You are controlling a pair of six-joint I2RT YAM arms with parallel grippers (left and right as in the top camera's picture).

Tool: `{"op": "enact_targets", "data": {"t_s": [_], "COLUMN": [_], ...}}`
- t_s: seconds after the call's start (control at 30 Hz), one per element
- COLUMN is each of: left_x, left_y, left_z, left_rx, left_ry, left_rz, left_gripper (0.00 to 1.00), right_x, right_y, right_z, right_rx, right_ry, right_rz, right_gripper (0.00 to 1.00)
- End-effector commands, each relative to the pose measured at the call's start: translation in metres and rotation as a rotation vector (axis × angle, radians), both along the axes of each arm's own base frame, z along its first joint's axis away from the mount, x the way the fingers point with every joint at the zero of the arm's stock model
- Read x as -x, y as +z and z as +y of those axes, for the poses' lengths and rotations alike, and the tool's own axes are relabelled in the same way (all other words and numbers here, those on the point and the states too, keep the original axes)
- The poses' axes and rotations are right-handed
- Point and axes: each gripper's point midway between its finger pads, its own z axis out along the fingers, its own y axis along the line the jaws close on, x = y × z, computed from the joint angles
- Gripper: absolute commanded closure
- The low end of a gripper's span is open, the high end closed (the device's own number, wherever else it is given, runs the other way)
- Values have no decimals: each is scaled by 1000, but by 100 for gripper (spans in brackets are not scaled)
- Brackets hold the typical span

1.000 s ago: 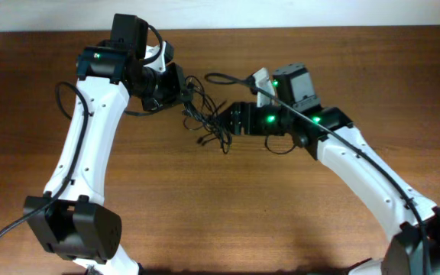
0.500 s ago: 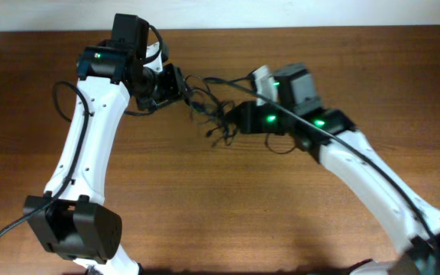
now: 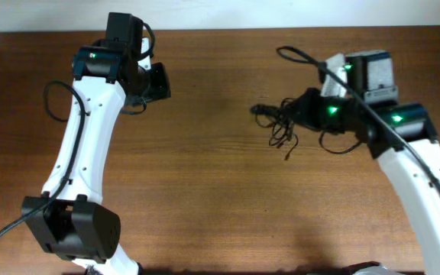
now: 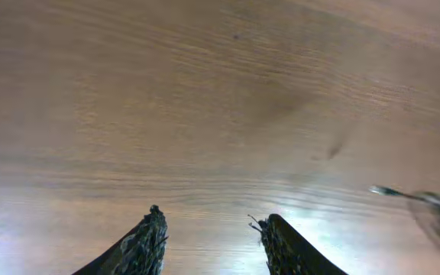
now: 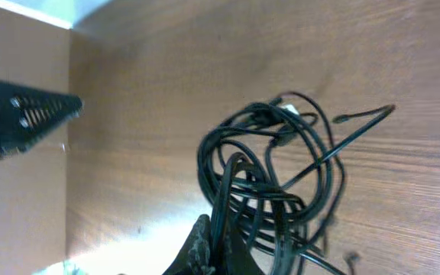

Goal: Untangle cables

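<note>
The cables (image 3: 270,113) are found in the right half of the surface (image 3: 220,198), nearer to its far edge than to its near edge, and they are gathered in one loose black bunch. The bunch is held by the right tool (image 3: 298,111), which is closed on several strands at the side of the bunch that faces the right edge. In the right wrist view the fingers (image 5: 203,246) of this tool are seen pressed together at the bottom, with the strands running out between them and spreading into overlapping loops over the wood. A few loose ends with small plugs are seen to stick out from the bunch toward the near edge and toward the left edge; whether they touch the surface cannot be told. The left tool (image 4: 212,217) is placed in the left half, near the far edge, well apart from the cables. In the left wrist view its two fingers are held rather wide apart, and only bare wood is seen between them. At the right border of that view a thin blurred object (image 4: 422,200) is visible, and what it is cannot be told. In the right wrist view the left tool is seen far off at the left side, over the wood. The surface is made of brown wood, and bright reflections of light are seen on it.
</note>
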Motion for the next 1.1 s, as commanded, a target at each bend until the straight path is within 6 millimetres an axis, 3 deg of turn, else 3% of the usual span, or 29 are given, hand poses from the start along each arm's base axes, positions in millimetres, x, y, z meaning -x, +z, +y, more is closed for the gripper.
{"op": "enact_targets", "data": {"t_s": [0.0, 0.03, 0.07, 0.13, 0.17, 0.23, 0.27, 0.3, 0.37, 0.47, 0.53, 0.63, 0.73, 0.8, 0.9, 0.97, 1.03, 1.07], "left_x": [12, 15, 13, 9, 9, 11, 15, 22, 37, 67, 90, 123, 142, 143, 125, 122, 103, 102], "left_y": [10, 10, 10, 12, 11, 10, 5, -5, -25, -64, -87, -113, -140, -154, -166, -157, -135, -135], "left_z": [-66, -75, -75, -70, -69, -76, -89, -113, -149, -203, -231, -263, -273, -276, -269, -270, -266, -265], "left_rx": [182, 173, 173, 175, 172, 173, 173, 173, 167, 145, 111, 40, 21, 11, -80, -89, -175, -189], "left_ry": [-307, -327, -328, -309, -307, -324, -353, -409, -494, -626, -769, -1133, -1209, -1222, -1178, -1176, -1157, -1154], "left_rz": [-31, -31, -38, -50, -49, -42, -28, 2, 57, 161, 194, 153, 220, 236, 212, 198, 144, 141], "left_gripper": [53, 53, 53, 53, 53, 53, 53, 54, 55, 58, 64, 80, 73, 71, 67, 63, 60, 52], "right_x": [-4, -8, -9, -12, -17, -33, -35, -36, -34, -30, -28, -26, -24, -23, -23, -23, -23, -23], "right_y": [-21, -43, -58, -87, -93, -93, -95, -98, -101, -103, -104, -105, -106, -106, -106, -106, -106, -106], "right_z": [25, 29, 35, 32, 24, -16, -41, -70, -108, -148, -162, -166, -165, -165, -165, -165, -165, -165], "right_rx": [8, 52, 71, 102, 105, 103, 114, 131, 144, 160, 164, 176, 186, 186, 186, 186, 187, 188], "right_ry": [15, -8, 6, -2, -25, -104, -131, -163, -212, -261, -278, -265, -244, -243, -243, -243, -239, -237], "right_rz": [73, 126, 162, 246, 261, 258, 265, 278, 294, 305, 304, 302, 303, 305, 305, 305, 303, 302], "right_gripper": [96, 92, 76, 1, 1, 1, 1, 1, 1, 1, 1, 1, 1, 1, 1, 1, 1, 1]}}
